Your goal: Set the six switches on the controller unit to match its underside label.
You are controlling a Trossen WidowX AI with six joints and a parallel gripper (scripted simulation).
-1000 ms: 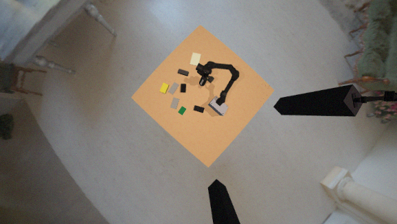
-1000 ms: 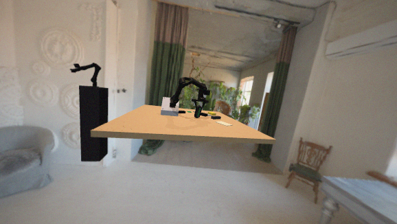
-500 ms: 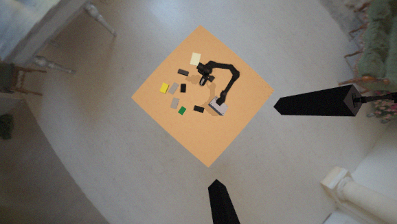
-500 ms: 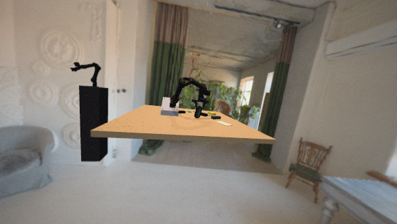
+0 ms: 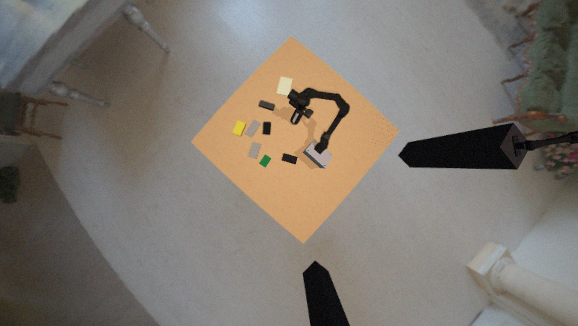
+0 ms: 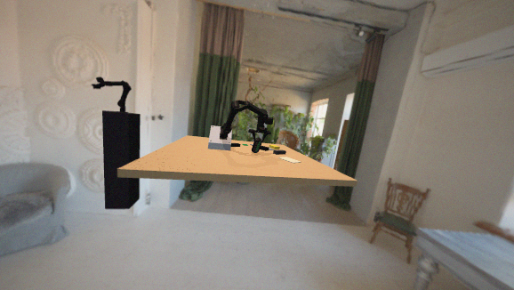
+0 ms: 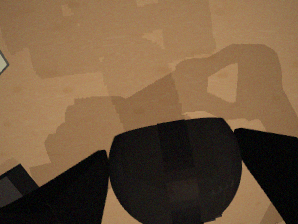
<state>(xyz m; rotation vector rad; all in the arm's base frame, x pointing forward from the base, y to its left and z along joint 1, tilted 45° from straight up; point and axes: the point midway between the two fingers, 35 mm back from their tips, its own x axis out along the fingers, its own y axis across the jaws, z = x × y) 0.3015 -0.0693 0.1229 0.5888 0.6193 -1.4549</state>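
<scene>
The dark grey controller unit (image 5: 296,117) (image 6: 256,146) (image 7: 175,172) is between the fingers of my gripper (image 5: 300,111) (image 6: 259,134) (image 7: 172,148), which is shut on its two sides. The unit is steeply tilted over the bench (image 5: 300,210) (image 6: 191,165), not flat on its base. The exterior view shows small green marks on its face, and the top view a light strip on it, too small to read. The wrist view shows only its rounded dark end; switches and label are hidden there. I cannot tell whether its lower end touches the bench.
A cream card (image 5: 285,85) (image 6: 290,159) and a dark grey block (image 5: 266,105) (image 6: 279,152) lie near the gripper. Black blocks (image 5: 267,128) (image 5: 289,158), grey plates (image 5: 252,128) (image 5: 254,150), a yellow block (image 5: 239,128) and a green block (image 5: 265,161) lie farther off.
</scene>
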